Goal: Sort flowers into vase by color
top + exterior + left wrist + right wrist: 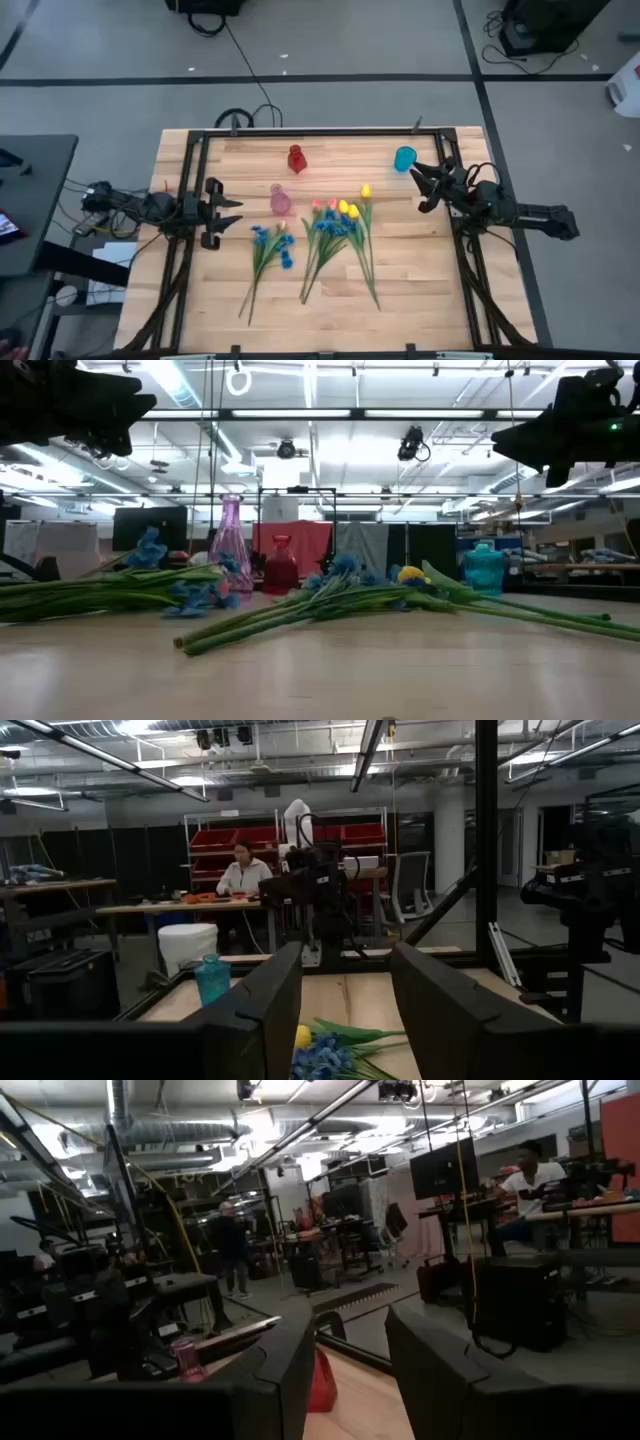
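Blue, yellow, seemingly pink flowers (320,235) loose

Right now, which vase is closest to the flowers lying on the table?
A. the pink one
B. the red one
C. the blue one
A: in the high view the pink vase stands right beside the flowers, while the red vase and blue vase stand farther back.

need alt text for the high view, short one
Overhead view of a wooden table with blue, yellow and pink flowers lying loose mid-table beside pink, red and blue vases. The left gripper and right gripper wait open at opposite sides.
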